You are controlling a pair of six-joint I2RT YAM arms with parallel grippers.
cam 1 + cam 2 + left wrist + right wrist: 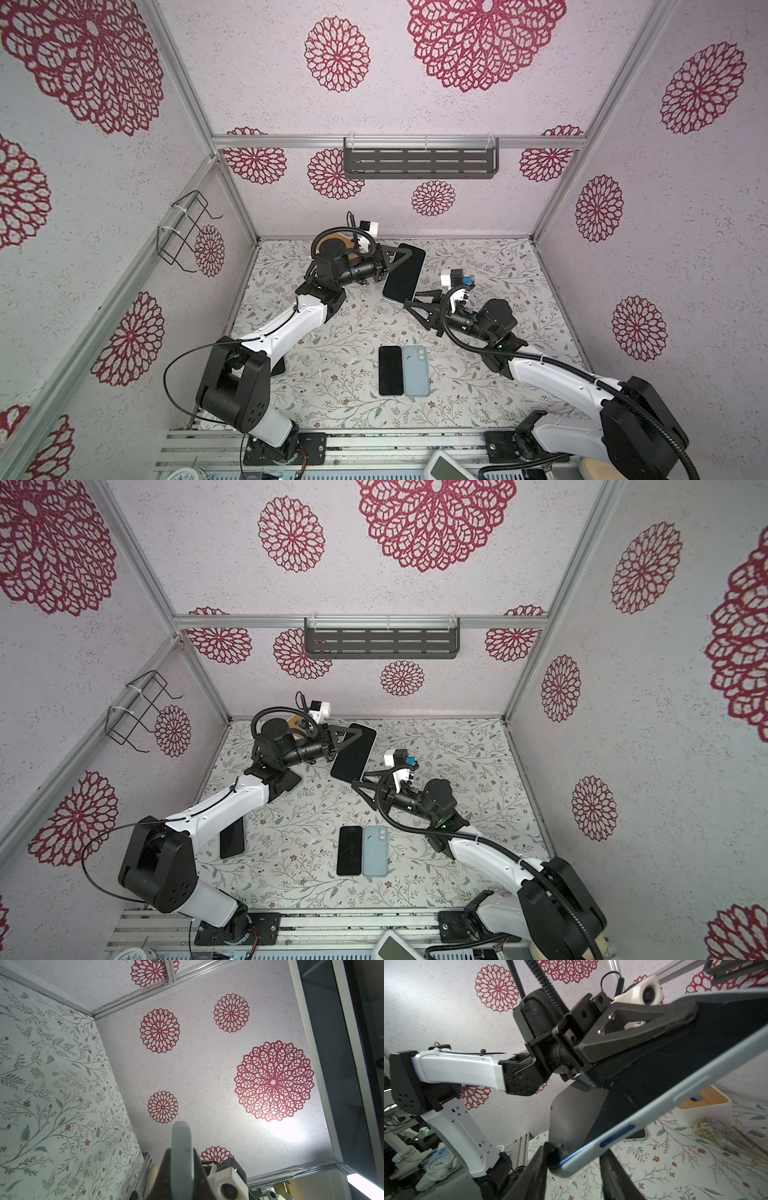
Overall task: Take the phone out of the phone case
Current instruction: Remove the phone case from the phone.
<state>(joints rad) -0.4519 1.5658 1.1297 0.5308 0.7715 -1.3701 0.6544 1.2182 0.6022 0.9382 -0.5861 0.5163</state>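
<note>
Floral tabletop (332, 374); mid-frame, with left gripper (401, 259) clenched on black-screened phone (405, 274) in light-blue plastic case (654, 1109), right gripper (412, 301) slack at corner: pinch case lip, peel slow.

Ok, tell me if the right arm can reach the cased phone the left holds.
Likely yes: the right gripper straddles the near corner of the cased phone, jaws apart. The left gripper clamps the far end, leaving that corner free.
</note>
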